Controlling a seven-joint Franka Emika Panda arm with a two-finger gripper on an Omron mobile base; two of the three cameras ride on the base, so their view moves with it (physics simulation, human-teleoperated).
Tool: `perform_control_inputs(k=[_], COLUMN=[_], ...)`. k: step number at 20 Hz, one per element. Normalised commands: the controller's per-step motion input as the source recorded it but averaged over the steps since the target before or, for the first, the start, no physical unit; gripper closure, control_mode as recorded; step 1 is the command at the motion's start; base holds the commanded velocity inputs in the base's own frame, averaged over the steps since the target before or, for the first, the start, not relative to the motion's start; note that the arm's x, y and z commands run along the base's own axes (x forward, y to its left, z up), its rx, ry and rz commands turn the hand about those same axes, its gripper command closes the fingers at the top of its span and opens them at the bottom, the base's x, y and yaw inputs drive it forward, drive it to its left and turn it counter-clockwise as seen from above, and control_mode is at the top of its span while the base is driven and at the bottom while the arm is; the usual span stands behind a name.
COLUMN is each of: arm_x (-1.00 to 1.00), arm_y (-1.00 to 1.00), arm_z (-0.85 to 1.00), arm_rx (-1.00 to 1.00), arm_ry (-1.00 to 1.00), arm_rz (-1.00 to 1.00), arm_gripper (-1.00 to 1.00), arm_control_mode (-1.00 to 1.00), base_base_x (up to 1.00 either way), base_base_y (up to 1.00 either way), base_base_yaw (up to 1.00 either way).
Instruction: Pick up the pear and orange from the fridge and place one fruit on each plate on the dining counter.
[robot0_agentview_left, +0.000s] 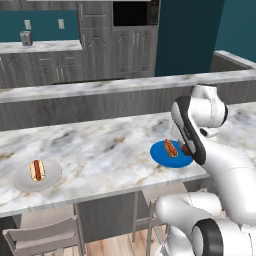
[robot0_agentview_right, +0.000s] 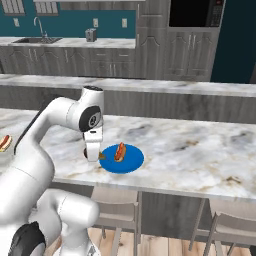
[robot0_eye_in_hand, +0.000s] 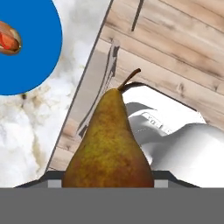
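The gripper (robot0_agentview_right: 94, 156) is clamped on the pear (robot0_eye_in_hand: 109, 144), held over the counter (robot0_agentview_left: 100, 150) edge beside the blue plate (robot0_agentview_left: 162, 157). The left base view adds the grey plate (robot0_agentview_left: 22, 182) with a hotdog (robot0_agentview_left: 36, 170).

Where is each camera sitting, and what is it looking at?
Left base view: behind the arm, on its left, facing the dining counter; white arm at lower right.
Right base view: behind, on its right, same counter; arm at lower left, claw by the blue plate.
Hand view: on the hand, looking down the claw at the pear it holds.
Shared: the blue plate with a hot dog shows in all three.
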Motion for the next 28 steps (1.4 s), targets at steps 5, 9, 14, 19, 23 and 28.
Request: perform_control_inputs(k=[5,9,14,19,23,28], arm_x=[0.6,0.53,0.39,0.12,0.1,0.2], arm_y=[-0.07,-0.08,-0.05,0.0,0.0,0.0], arm_z=[-0.48,-0.46,-0.36,-0.28,-0.33,-0.17], arm_rx=[0.0,0.0,-0.05,-0.2,-0.28,-0.12], arm_ry=[0.23,0.19,0.1,0.01,0.0,0.0], arm_rz=[-0.24,-0.22,-0.19,-0.08,-0.01,0.0], arm_gripper=[1.0,1.0,1.0,1.0,1.0,1.0], arm_control_mode=[-1.0,-1.0,-1.0,-1.0,-1.0,-1.0], base_base_x=[0.0,0.0,0.0,0.0,0.0,0.0], base_base_y=[0.0,0.0,0.0,0.0,0.0,0.0], base_base_yaw=[0.0,0.0,0.0,0.0,0.0,0.0])
